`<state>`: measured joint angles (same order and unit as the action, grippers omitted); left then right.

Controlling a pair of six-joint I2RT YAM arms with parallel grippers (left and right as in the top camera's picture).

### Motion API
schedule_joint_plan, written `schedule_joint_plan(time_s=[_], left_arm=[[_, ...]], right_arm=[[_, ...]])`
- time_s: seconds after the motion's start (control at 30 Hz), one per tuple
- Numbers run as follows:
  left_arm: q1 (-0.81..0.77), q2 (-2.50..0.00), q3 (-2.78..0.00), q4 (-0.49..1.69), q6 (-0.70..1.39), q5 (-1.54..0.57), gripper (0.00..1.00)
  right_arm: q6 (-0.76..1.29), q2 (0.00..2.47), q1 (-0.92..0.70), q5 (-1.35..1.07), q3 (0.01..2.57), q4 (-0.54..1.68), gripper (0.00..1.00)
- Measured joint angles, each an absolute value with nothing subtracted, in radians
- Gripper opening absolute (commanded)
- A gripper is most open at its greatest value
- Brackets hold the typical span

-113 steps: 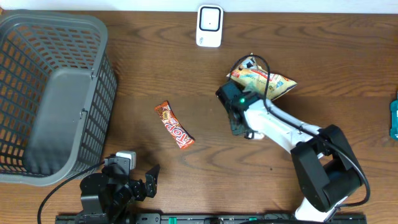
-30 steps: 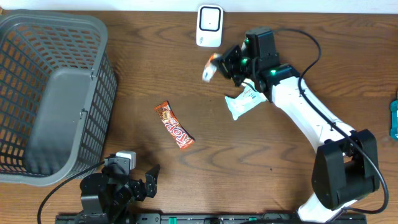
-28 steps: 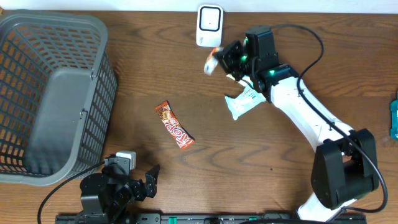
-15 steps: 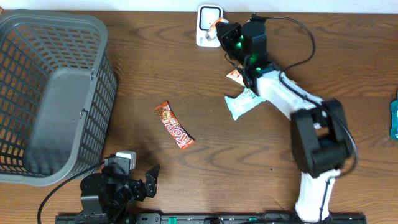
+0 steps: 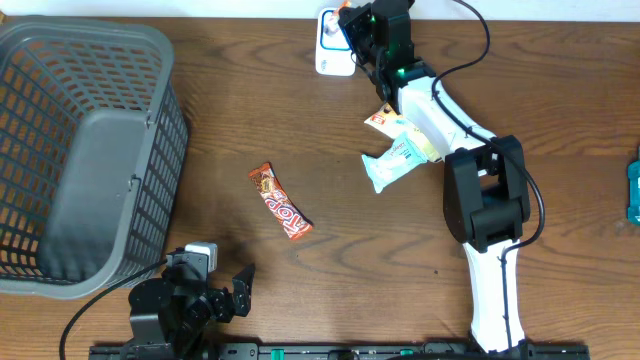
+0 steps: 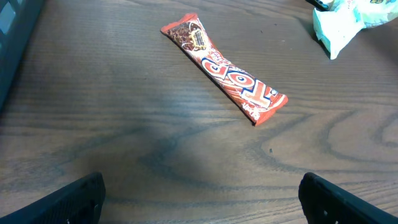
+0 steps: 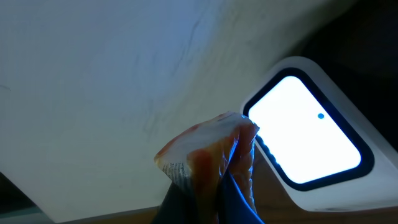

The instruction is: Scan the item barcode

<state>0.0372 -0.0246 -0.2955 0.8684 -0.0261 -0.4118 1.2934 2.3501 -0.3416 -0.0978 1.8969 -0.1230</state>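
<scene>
Counting one each of basket point(image 5: 165, 120), scanner point(image 7: 305, 130), bar point(image 6: 224, 71) and pale packet point(image 5: 395, 165), but two snack bags: one on the table, and one clamped by one corner in the right fingers point(image 7: 183, 208), just ahead of them at the scanner's lit window. Wide apart and empty, the left fingers point(image 6: 68, 199) have the bar ahead of them. A second ago the right fingers and bag hung short of the scanner; now they are up against it, and everything else lies unmoved.

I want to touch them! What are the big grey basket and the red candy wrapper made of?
The grey basket looks like moulded plastic with a dull finish: its walls are one even grid of holes. The red candy wrapper looks like thin glossy plastic film, maybe foil-lined: it gleams a little and wrinkles.
</scene>
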Motion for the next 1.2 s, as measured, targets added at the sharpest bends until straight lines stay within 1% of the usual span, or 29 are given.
schedule_joint_plan(time_s=[0.13, 0.23, 0.43, 0.5, 0.57, 0.63, 0.77, 0.83, 0.93, 1.0, 1.1, 1.17, 1.2], left_arm=[[0.037, -0.025, -0.295, 0.868, -0.026, -0.412, 0.99], [0.037, -0.025, -0.295, 0.868, -0.026, -0.412, 0.99], [0.037, -0.025, -0.295, 0.868, -0.026, -0.412, 0.99], [0.037, -0.025, -0.295, 0.869, -0.026, -0.412, 0.99], [0.037, -0.024, -0.295, 0.868, -0.026, -0.412, 0.99], [0.037, -0.025, -0.295, 0.868, -0.026, -0.411, 0.99], [0.037, -0.025, -0.295, 0.868, -0.026, -0.411, 0.99], [0.037, -0.025, -0.295, 0.868, -0.026, -0.412, 0.99], [0.037, -0.025, -0.295, 0.868, -0.026, -0.411, 0.99], [0.037, -0.025, -0.295, 0.868, -0.026, -0.412, 0.99], [0.037, -0.025, -0.295, 0.868, -0.026, -0.412, 0.99], [0.037, -0.025, -0.295, 0.868, -0.026, -0.412, 0.99], [0.037, -0.025, -0.295, 0.868, -0.026, -0.412, 0.99]], right_arm=[[1.268, 2.350, -0.341, -0.097, 1.897, -0.115, 0.02], [1.212, 2.350, -0.336, -0.109, 1.900, -0.094, 0.02], [1.072, 2.301, -0.284, -0.112, 1.902, 0.244, 0.01], [1.010, 2.234, -0.241, -0.079, 1.900, 0.406, 0.01], [0.975, 2.175, -0.209, -0.045, 1.900, 0.492, 0.01], [0.925, 2.067, -0.155, 0.052, 1.902, 0.673, 0.01], [0.879, 1.900, -0.054, 0.278, 1.917, 0.926, 0.01], [0.866, 1.851, 0.006, 0.409, 1.926, 1.041, 0.01], [0.854, 1.843, 0.101, 0.577, 1.925, 1.182, 0.01], [0.849, 1.862, 0.168, 0.648, 1.900, 1.220, 0.01], [0.844, 1.900, 0.264, 0.693, 1.826, 1.221, 0.01], [0.844, 1.928, 0.323, 0.703, 1.763, 1.205, 0.08], [0.842, 1.943, 0.348, 0.707, 1.729, 1.195, 0.14]])
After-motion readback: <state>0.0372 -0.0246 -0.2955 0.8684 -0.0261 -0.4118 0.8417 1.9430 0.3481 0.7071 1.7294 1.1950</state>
